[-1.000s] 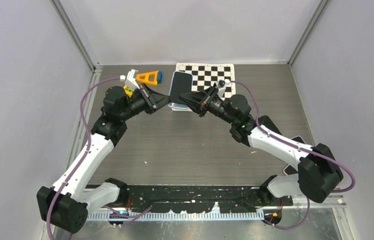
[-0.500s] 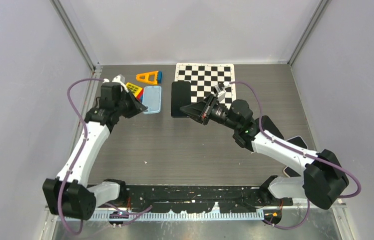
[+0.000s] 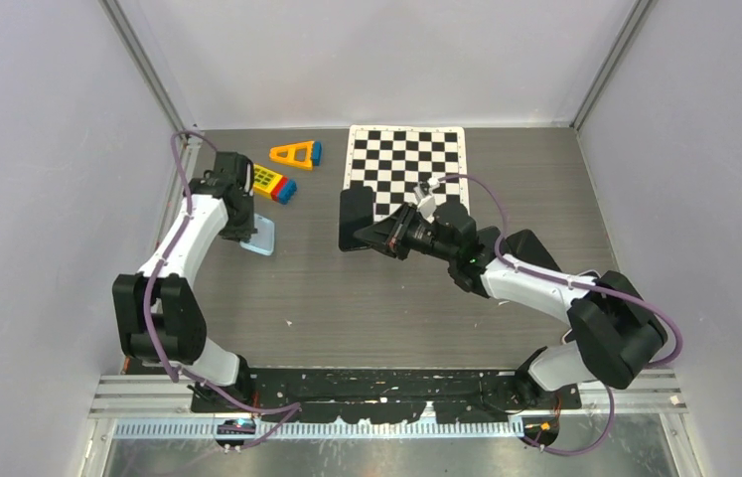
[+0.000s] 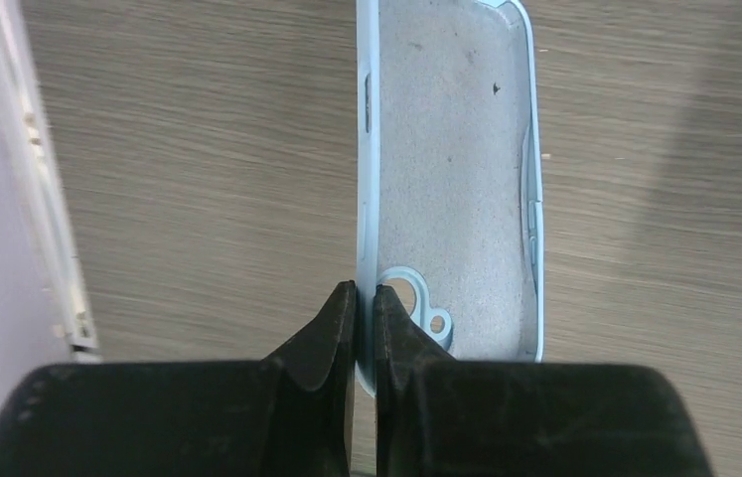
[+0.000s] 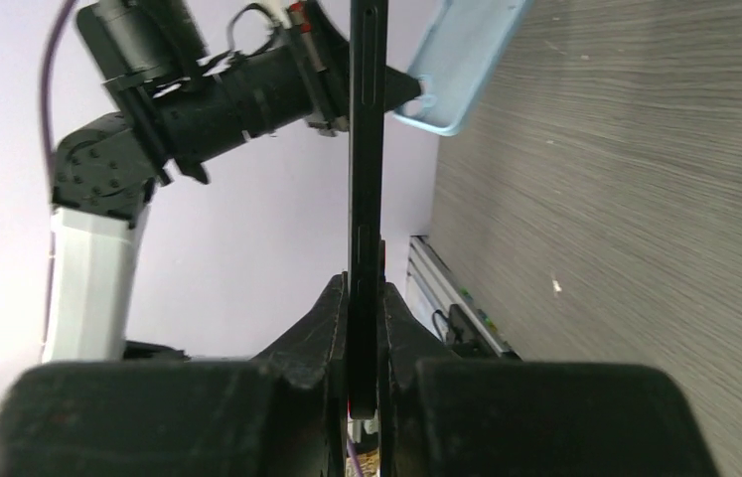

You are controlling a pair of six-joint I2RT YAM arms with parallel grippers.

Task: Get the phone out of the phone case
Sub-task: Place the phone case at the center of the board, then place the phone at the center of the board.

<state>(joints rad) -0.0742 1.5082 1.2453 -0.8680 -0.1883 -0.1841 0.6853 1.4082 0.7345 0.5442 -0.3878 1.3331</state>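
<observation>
Left gripper (image 4: 367,293) clenched on the long side wall of the blue case (image 4: 451,169), right by the camera cutout, with the inside of the case facing the wrist cam. Case sits at the left of the desk (image 3: 367,288), near the wall. Right gripper (image 5: 365,288) grasping the black phone (image 5: 367,119) across its thickness, mid-desk at the near-left corner of the checkerboard (image 3: 406,159) — phone is out, well apart from case. Toy blocks (image 3: 272,182) far-left, just beyond the left arm

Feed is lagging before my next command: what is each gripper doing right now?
Left gripper: shut on the wall of the empty light blue phone case.
Right gripper: shut on the slim black phone, edge-on.
</observation>
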